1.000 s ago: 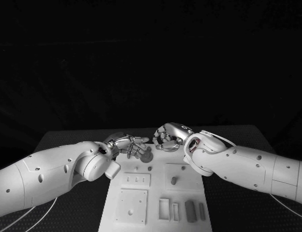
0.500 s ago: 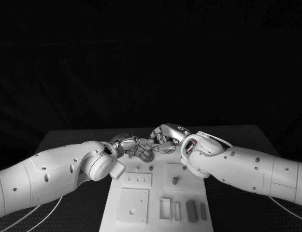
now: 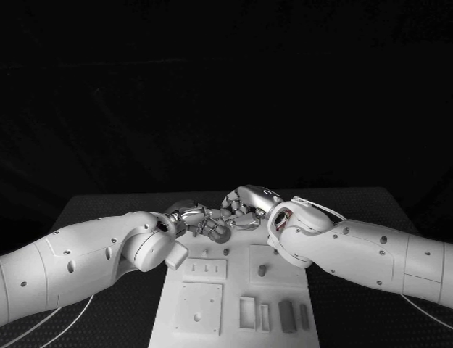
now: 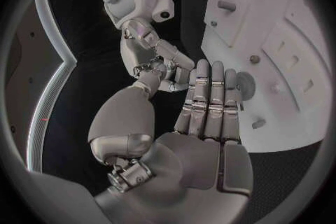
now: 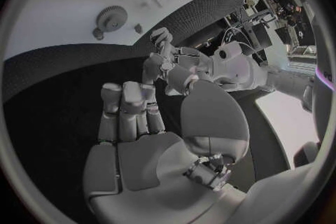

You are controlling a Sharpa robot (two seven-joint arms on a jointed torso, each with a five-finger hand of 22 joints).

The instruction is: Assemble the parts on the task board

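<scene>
The white task board [image 3: 242, 330] runs down the middle of the table. A grey gear [image 4: 246, 83] [image 5: 112, 17] lies at its far end. My left hand [image 3: 198, 221] [image 4: 210, 103] hovers there with its fingers stretched out straight, fingertips beside the gear, holding nothing. My right hand [image 3: 245, 206] [image 5: 129, 106] is just beyond the board's far edge, over the black table, close to the left hand. Its fingers are curled in and I see nothing in them. In the left wrist view the right hand [image 4: 153, 61] sits near the left thumb.
On the near half of the board are a grey peg [image 3: 261, 270], two grey bars [image 3: 285, 317], a slotted plate [image 3: 205, 270] and a square plate [image 3: 198, 308]. Both white forearms flank the board. Black table [image 3: 362, 210] lies to either side.
My right hand has moved left, closer to my left hand at the board's far end. The left hand has shifted slightly toward it, and the two now nearly meet.
</scene>
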